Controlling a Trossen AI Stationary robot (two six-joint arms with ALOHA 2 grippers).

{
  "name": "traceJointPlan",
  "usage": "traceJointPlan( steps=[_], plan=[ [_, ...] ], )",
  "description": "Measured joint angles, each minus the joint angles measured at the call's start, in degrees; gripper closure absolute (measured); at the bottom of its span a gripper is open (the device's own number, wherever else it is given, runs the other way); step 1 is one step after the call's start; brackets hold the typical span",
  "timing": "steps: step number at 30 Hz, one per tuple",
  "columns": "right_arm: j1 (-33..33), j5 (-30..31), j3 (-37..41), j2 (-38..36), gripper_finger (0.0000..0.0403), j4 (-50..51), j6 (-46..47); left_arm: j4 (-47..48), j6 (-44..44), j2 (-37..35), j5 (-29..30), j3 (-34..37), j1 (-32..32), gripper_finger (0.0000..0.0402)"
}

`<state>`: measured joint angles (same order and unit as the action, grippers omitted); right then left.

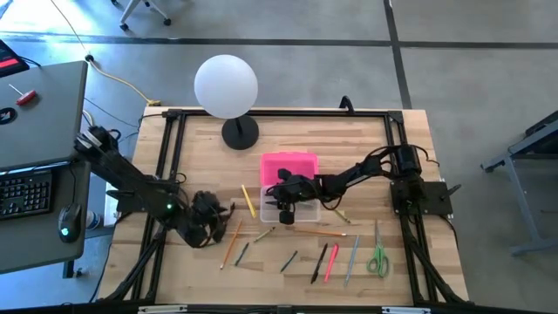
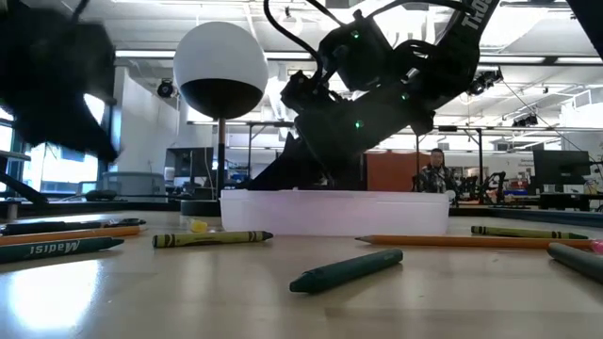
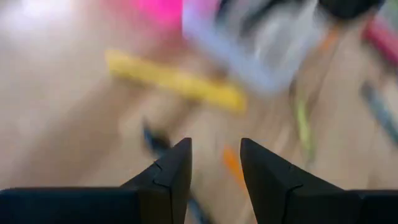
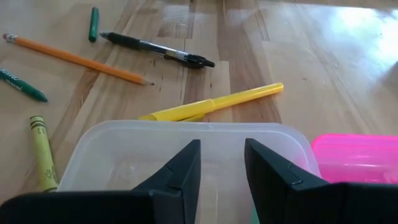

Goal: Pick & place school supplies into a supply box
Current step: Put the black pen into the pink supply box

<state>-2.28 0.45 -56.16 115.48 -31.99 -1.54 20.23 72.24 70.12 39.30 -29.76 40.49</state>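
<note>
The right gripper [image 1: 286, 212] hangs just over the clear supply box [image 1: 292, 202], which sits in the middle of the counter [image 1: 418, 279] with its pink lid [image 1: 289, 163] lying off, right behind it. In the right wrist view its fingers [image 4: 177, 171] stand a little apart with nothing between them, and the box under them has a thin green thing in it. So I think this is a drop-off spot, or the arm is just passing over.

The left gripper [image 1: 209, 218] is low by the counter's left side, near an orange pencil [image 1: 232, 243]. Its fingers [image 3: 171, 177] are apart too and hold nothing. The left wrist view is blurry, so I cannot tell what lies right under them.

Most of the school supplies are spread along the front of the counter: a yellow pen [image 4: 214, 104] just beside the box, a black pen [image 4: 158, 48], a long orange pencil [image 4: 78, 60], a yellow crayon [image 4: 42, 152], green crayons, a red pen [image 1: 331, 262] and the green scissors [image 1: 377, 260] near the right front.

Next, I think one arm has to go down on one thin thing, pinch it across the middle and lift it over the box wall.

The box wall is low, so it is easy to clear. The yellow pen lies close against the box, so fingers have little room there. The front has more open room. The white globe lamp [image 1: 227, 87] stands at the back, well out of the way.
</note>
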Motion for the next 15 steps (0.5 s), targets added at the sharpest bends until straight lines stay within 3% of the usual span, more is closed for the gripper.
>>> traceJointPlan(
  steps=[4, 6, 15],
  plan=[
    [0.00, 0.00, 0.00, -0.02, 0.0299, 0.00, 0.00, 1.21, 7.85, 3.06, -13.90, 0.00, 0.00, 0.0231],
    [0.00, 0.02, 0.00, -0.02, 0.0299, 0.00, 0.00, 1.55, 10.16, 4.04, -18.07, 0.02, 0.02, 0.0232],
    [0.00, 0.00, 0.00, -0.04, 0.0299, -0.12, 0.02, 2.52, 12.24, 4.33, -19.61, 0.02, 0.02, 0.0232]
  ],
)
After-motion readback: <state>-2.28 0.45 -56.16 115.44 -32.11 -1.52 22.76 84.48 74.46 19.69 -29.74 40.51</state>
